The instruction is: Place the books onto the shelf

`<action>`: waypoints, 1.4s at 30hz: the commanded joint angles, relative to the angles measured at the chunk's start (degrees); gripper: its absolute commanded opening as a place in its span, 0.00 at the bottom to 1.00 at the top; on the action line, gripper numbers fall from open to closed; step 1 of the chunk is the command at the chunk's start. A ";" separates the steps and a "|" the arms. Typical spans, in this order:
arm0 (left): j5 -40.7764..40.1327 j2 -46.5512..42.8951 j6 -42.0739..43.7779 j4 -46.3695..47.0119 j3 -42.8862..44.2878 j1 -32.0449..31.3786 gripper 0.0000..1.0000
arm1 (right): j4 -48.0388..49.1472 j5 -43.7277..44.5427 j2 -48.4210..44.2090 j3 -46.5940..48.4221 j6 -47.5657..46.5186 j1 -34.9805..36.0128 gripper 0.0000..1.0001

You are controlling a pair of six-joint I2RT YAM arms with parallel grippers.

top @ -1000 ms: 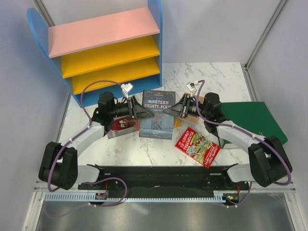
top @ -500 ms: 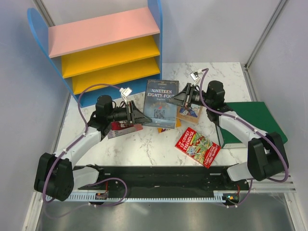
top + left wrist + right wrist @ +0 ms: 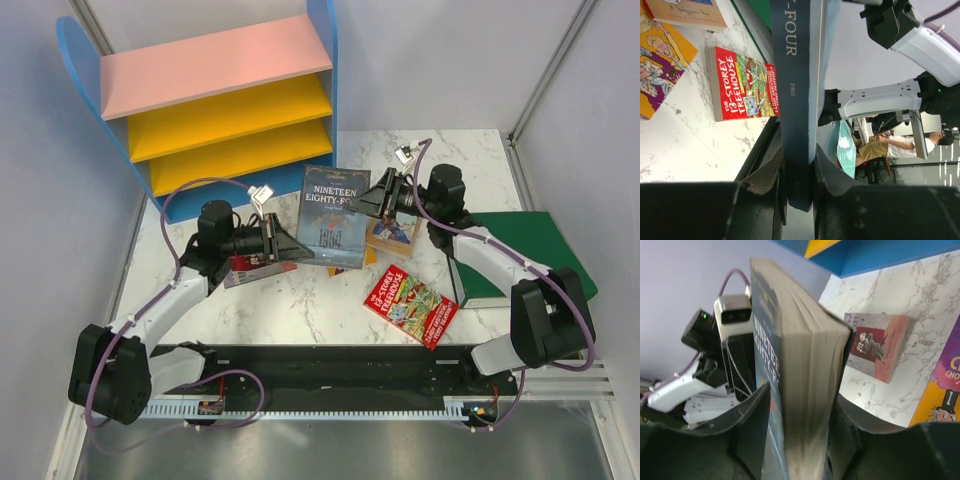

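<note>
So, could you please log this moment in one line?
left gripper: shut on Nineteen Eighty-Four book | right gripper: astride its page edge, grip unclear | book: off the table

books [image 3: 335,215]: 5 | shelf [image 3: 318,60]: 1 | shelf boards [image 3: 230,115]: 3 | green binder [image 3: 540,245]: 1 | arms [image 3: 165,295]: 2 | table [image 3: 300,310]: 1

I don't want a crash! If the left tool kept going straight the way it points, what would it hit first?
The blue book that the left tool grips. Past it, probably the right tool at the book's far edge, though depth is unclear.
</note>
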 commanded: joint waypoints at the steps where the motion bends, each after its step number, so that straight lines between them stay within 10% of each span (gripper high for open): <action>1: 1.22 -5.36 2.34 -4.52 5.57 -1.08 0.02 | 3.06 4.55 -1.17 2.75 -2.41 -1.71 0.59; 11: -4.50 -4.24 6.30 -18.95 25.53 -0.38 0.02 | -5.97 8.15 -11.01 -5.34 -8.29 -4.53 0.98; 42: -1.16 45.68 -20.14 -23.19 100.75 15.18 0.02 | -19.89 16.77 -31.49 -25.81 -17.01 -4.09 0.98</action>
